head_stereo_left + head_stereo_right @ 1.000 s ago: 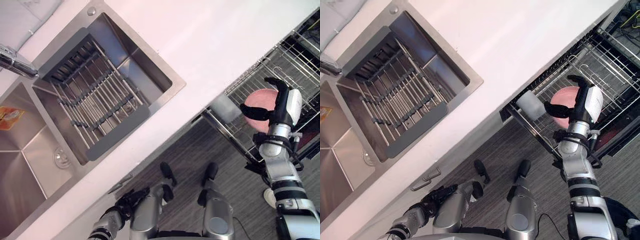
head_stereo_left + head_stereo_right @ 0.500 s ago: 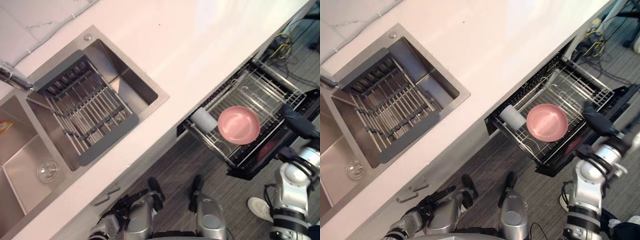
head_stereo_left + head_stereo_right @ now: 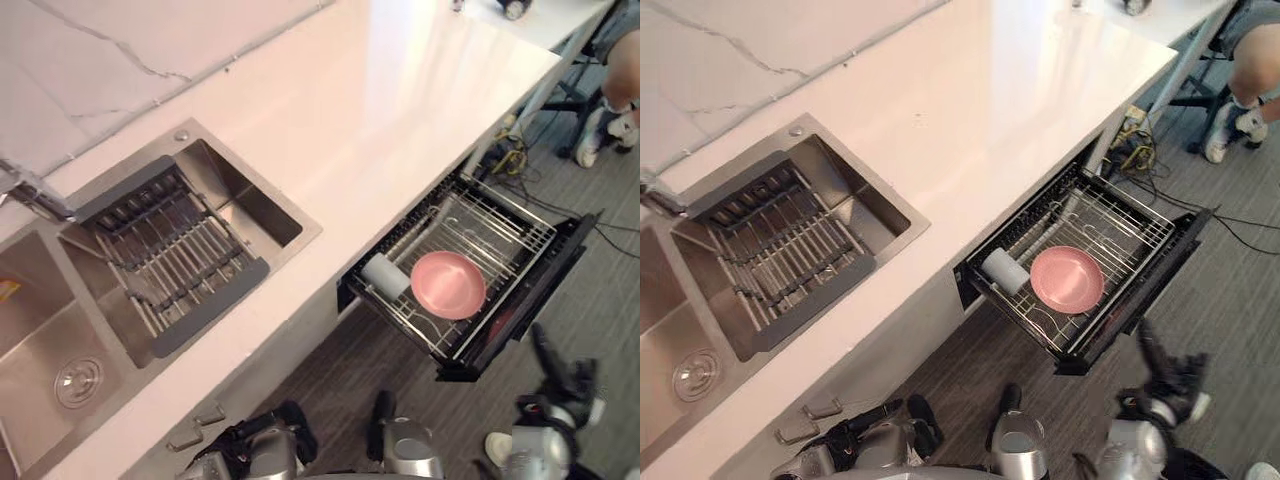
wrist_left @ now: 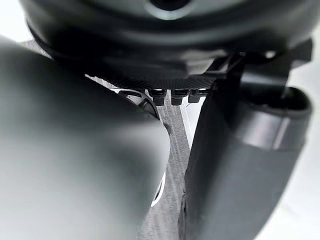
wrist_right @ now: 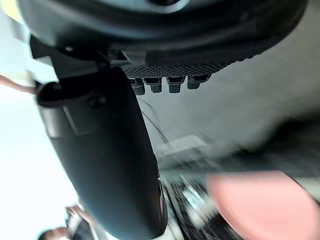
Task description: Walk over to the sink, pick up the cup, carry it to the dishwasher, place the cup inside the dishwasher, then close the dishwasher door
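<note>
The white cup (image 3: 385,277) lies on its side in the wire rack (image 3: 500,225) of the pulled-out dishwasher drawer, next to a pink plate (image 3: 448,285). The drawer's dark front (image 3: 545,290) stands out from under the counter. My right hand (image 3: 560,368) is over the floor, in front of the drawer and apart from it, with fingers straight and spread and nothing in it. The right wrist view shows the pink plate (image 5: 260,200) blurred past the thumb. My left hand (image 3: 855,420) hangs relaxed and empty down by the cabinet front below the sink.
A steel sink (image 3: 60,330) with a grey drain rack (image 3: 170,250) sits in the pale counter (image 3: 380,110) at left. Cables (image 3: 510,150) lie on the floor beside the drawer. A person's leg and shoe (image 3: 610,90) are at the top right.
The camera has pulled back, so the whole picture has shifted. My right hand has come away from over the pink plate and moved out in front of the drawer.
</note>
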Controlling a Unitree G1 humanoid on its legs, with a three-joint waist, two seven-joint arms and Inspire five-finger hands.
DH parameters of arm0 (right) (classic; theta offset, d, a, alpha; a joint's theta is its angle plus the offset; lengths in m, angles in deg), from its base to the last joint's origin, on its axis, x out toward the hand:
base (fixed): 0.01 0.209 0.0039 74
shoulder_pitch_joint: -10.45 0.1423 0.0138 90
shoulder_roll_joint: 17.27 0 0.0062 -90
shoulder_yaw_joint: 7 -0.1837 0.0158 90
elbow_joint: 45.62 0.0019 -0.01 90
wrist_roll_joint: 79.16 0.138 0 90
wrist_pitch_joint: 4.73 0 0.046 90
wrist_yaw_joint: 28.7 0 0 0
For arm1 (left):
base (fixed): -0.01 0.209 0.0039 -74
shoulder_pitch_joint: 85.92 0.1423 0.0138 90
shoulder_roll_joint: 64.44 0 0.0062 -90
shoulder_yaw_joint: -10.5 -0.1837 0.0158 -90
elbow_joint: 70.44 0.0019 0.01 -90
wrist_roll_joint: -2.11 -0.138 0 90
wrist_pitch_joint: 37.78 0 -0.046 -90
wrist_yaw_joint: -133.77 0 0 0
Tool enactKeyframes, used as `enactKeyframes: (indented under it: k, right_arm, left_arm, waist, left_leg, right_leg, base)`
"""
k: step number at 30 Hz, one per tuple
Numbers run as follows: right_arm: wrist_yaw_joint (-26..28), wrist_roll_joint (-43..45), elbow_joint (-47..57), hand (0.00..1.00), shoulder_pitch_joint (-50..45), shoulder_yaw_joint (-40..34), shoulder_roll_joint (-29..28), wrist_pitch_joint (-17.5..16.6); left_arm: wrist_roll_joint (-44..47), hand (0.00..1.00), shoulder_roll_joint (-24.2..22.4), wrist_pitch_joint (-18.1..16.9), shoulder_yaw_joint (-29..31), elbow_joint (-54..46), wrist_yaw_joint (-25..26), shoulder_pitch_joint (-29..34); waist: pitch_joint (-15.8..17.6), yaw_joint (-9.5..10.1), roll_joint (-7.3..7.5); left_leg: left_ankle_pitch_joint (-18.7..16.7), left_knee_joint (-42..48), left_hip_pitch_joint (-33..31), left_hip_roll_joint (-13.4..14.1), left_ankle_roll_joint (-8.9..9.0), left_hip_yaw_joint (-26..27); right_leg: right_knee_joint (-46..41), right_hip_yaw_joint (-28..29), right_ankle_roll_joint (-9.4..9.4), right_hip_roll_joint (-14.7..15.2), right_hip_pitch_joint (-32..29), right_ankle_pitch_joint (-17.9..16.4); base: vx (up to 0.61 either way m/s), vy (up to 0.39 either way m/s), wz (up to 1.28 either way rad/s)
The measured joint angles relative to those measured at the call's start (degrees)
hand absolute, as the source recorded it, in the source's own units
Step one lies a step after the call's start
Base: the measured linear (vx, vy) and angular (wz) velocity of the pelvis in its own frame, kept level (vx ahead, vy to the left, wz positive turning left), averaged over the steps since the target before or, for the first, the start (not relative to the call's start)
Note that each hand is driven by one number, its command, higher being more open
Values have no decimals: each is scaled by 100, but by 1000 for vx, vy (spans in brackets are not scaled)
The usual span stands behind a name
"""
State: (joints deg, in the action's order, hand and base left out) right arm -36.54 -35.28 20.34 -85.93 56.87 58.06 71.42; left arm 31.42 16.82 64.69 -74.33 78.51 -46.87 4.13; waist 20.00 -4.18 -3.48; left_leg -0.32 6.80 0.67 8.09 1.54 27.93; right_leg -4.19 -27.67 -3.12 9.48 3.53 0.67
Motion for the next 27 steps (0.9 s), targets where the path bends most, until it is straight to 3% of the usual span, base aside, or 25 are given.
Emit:
enactKeyframes:
  k: [3, 5, 13, 22, 27]
  right_arm:
    - [73, 83, -110, 100, 11, 52, -41, -34]
    - [94, 276, -261, 100, 102, 56, 64, -84]
    - [187, 889, -702, 100, 427, 203, 341, -71]
    - [413, 899, -1126, 100, 1170, 433, 798, 286]
    - [525, 1101, -1395, 100, 1765, 765, 1062, 441]
  left_arm:
    - [3, 100, -20, -70, 5, -8, -21, 74]
    - [47, 100, -41, -93, 182, -50, -114, 119]
    - [-7, 100, -37, -170, 246, -75, -285, 213]
    - [-115, 100, -229, -241, 499, -79, -469, 584]
    - [-119, 100, -287, -346, 617, -76, -624, 592]
  waist:
    - [-27, 37, -21]
    - [-31, 146, -17]
    - [-75, 259, -22]
    - [-273, 597, -321]
    - [-296, 769, -381]
  left_leg:
    - [58, -32, 3, 57, 77, 282]
    - [76, -67, 3, -37, 55, 246]
    - [190, -151, -4, -216, -45, -173]
    - [424, -261, -173, -257, -115, -558]
    - [488, -258, -293, -233, -134, -698]
  right_leg:
    - [-3, -265, -58, 102, 93, -8]
    - [-8, -330, -113, 192, 120, 19]
    - [18, -710, -192, 294, 349, 30]
    - [22, -1050, -190, 243, 373, -9]
    - [34, -1165, -105, 158, 333, -61]
  base:
    - [12, 33, 51]
    - [4, 68, 22]
    - [-19, 42, 26]
    - [-34, 10, 20]
    - [-6, -11, 11]
